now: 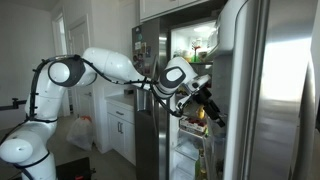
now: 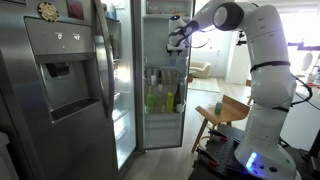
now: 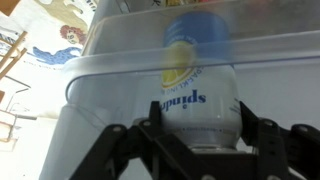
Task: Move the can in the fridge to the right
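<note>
The can (image 3: 197, 85) is white with a yellow and blue label that reads upside down in the wrist view. It stands against the clear front wall of a white door bin (image 3: 110, 80). My gripper (image 3: 197, 135) has a finger pressed on each side of the can and is shut on it. In both exterior views the arm reaches into the open stainless-steel fridge (image 1: 270, 90) (image 2: 60, 70), with the gripper (image 1: 205, 100) (image 2: 178, 35) at a bin on the inside of the open door. The can itself is too small to make out there.
Bottles (image 2: 163, 98) stand in a lower door bin. Colourful food (image 1: 200, 45) fills the lit upper shelves. White cabinets (image 1: 120, 125) stand beside the fridge. A wooden stool (image 2: 225, 112) stands near the robot base.
</note>
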